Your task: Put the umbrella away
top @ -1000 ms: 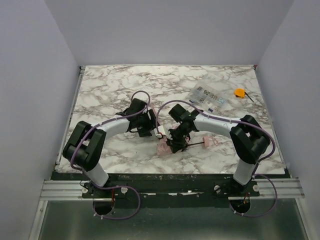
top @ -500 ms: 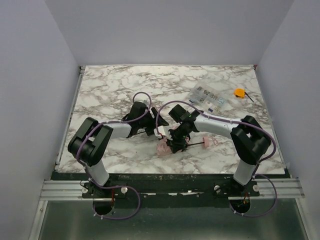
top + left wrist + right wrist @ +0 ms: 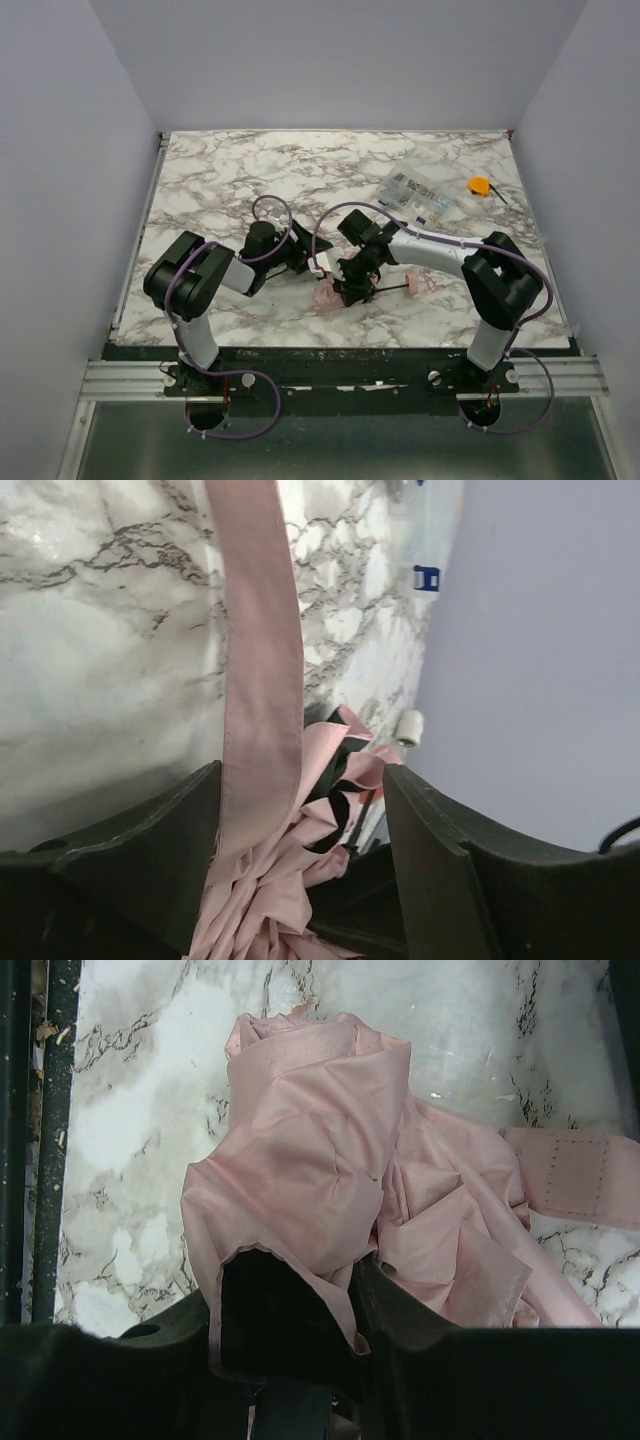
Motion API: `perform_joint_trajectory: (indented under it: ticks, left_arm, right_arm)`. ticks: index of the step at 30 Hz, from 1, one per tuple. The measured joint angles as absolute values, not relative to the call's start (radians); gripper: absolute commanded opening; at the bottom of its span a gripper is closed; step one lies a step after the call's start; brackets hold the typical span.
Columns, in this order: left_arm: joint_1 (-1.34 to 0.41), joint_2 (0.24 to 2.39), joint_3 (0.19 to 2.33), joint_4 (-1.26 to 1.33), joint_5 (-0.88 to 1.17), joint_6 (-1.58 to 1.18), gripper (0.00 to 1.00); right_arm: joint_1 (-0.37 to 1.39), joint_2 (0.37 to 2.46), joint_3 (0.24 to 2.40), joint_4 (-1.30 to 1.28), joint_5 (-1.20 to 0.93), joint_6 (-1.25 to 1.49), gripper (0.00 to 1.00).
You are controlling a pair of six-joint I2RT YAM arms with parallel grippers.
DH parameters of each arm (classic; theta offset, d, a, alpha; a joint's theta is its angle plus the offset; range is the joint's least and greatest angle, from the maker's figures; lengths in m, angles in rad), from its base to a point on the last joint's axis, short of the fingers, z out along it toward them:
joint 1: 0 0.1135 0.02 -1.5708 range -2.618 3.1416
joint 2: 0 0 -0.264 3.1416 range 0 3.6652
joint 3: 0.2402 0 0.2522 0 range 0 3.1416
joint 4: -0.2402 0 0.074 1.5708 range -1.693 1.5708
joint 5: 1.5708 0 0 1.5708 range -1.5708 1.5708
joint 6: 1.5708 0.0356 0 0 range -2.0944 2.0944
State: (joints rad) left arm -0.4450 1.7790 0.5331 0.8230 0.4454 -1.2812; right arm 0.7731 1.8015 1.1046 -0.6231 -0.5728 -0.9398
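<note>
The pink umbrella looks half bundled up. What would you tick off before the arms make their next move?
1. Umbrella fabric sits between the right jaws: ok.
2. Strap runs between the left jaws: ok. Whether it is firmly pinched: cannot tell.
3. Fabric folded neatly: not ok, it is bunched and crumpled.
4. Handle lies free on the table, with nothing on top of it: ok.
5. Packet lies apart from both arms: ok.

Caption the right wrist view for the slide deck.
Right fingers straddle the crumpled pink umbrella on the marble table, its strap lying at right.
</note>
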Motion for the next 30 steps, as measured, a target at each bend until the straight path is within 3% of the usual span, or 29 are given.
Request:
perform_joint_trajectory:
  ticks: [4,10,15,19,23,30]
  left_arm:
    - [-0.423,1.843,0.516,1.005,0.496,-1.353,0.47]
    - [-0.416,1.870,0.537,1.052,0.538,-1.380,0.46]
    - [-0.416,1.851,0.574,0.897,0.542,-1.310,0.42]
    - [-0.416,1.836,0.603,0.780,0.541,-1.251,0.26]
    - [-0.416,1.836,0.606,0.751,0.543,-1.232,0.23]
    - [-0.416,1.836,0.599,0.811,0.566,-1.269,0.00]
  right_arm:
    - [0.773,1.802,1.105,-0.623,-0.573,-0.940,0.06]
    - [0.773,1.802,1.105,-0.623,-0.572,-0.940,0.06]
    - [0.773,1.802,1.104,-0.622,-0.572,-0.940,0.06]
    - [0.773,1.801,1.104,-0.622,-0.572,-0.940,0.06]
    - [0.773,1.802,1.104,-0.622,-0.572,-0.940,0.06]
    - [0.773,1.802,1.104,-0.622,-0.571,-0.940,0.06]
